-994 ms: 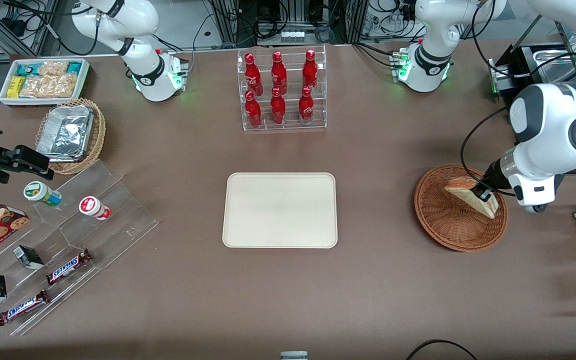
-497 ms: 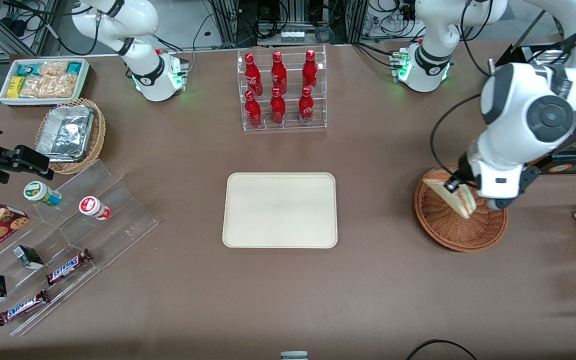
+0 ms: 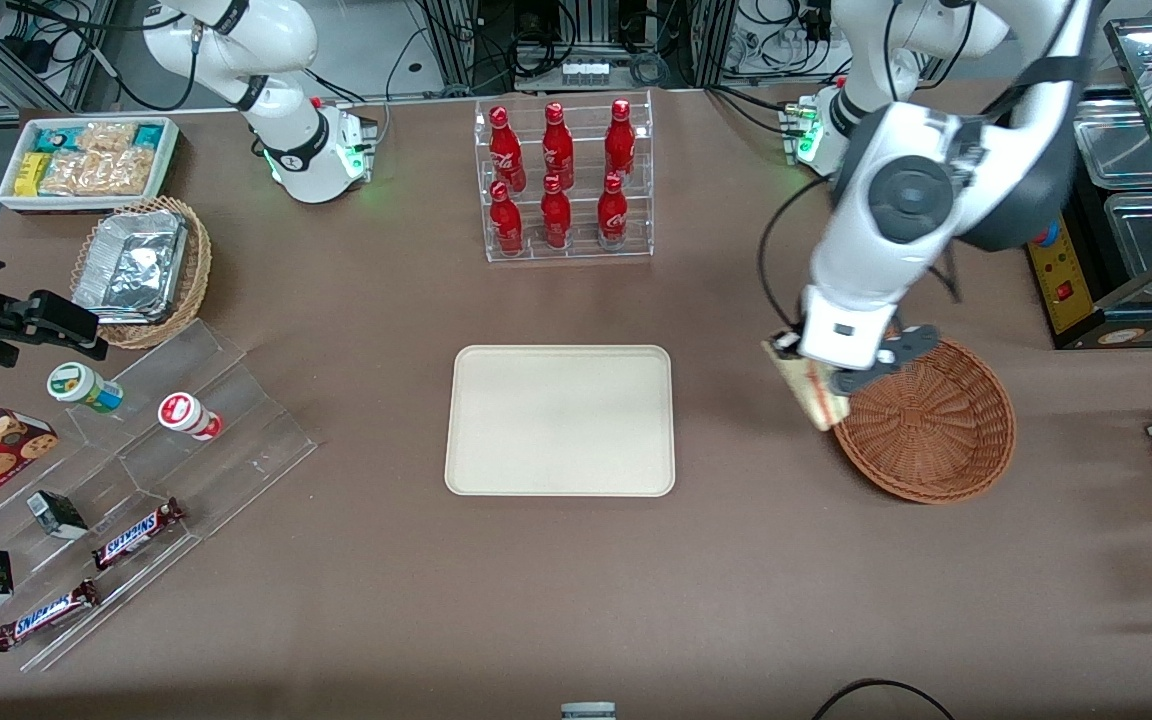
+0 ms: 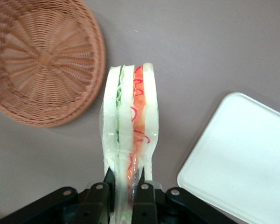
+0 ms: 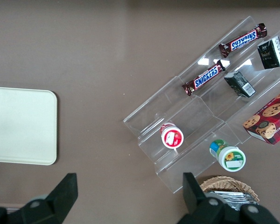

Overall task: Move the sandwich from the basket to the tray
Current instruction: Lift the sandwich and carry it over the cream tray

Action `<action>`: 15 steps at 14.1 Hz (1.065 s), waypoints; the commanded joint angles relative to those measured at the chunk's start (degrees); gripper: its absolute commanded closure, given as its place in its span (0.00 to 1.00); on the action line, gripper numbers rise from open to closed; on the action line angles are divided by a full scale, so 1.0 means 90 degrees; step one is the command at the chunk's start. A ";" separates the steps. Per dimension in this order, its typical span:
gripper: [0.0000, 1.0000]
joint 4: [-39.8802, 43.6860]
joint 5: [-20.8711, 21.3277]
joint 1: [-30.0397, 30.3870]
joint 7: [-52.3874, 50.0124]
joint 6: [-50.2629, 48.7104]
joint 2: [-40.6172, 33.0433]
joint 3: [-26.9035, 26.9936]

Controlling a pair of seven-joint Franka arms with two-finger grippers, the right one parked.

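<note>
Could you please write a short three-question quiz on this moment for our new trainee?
1. True or false: the sandwich lies in the basket.
2. What is the gripper shut on?
3. The tray holds: A) bottles, B) nothing, C) the sandwich.

Key:
1. False; it hangs in the gripper above the table, between basket and tray.
2. The sandwich.
3. B.
</note>
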 commanded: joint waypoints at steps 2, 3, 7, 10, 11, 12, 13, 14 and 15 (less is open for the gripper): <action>0.82 0.0204 0.0098 -0.0718 0.0016 0.0671 0.0618 0.0087; 0.82 0.0214 0.0097 -0.0903 -0.0033 0.0983 0.0823 0.0078; 0.82 0.0331 0.0127 -0.1500 -0.0023 0.1699 0.1507 0.0087; 0.82 0.0545 0.0117 -0.1656 -0.0033 0.2069 0.1917 0.0087; 0.82 0.0614 0.0136 -0.1793 -0.0043 0.2187 0.2054 0.0087; 0.81 0.0624 0.0146 -0.1833 -0.0043 0.2265 0.2181 0.0087; 0.81 0.0672 0.0156 -0.1843 -0.0024 0.2372 0.2298 0.0087; 0.81 0.0750 0.0166 -0.1862 -0.0004 0.2499 0.2425 0.0087; 0.81 0.0819 0.0243 -0.1891 0.0025 0.2529 0.2543 0.0087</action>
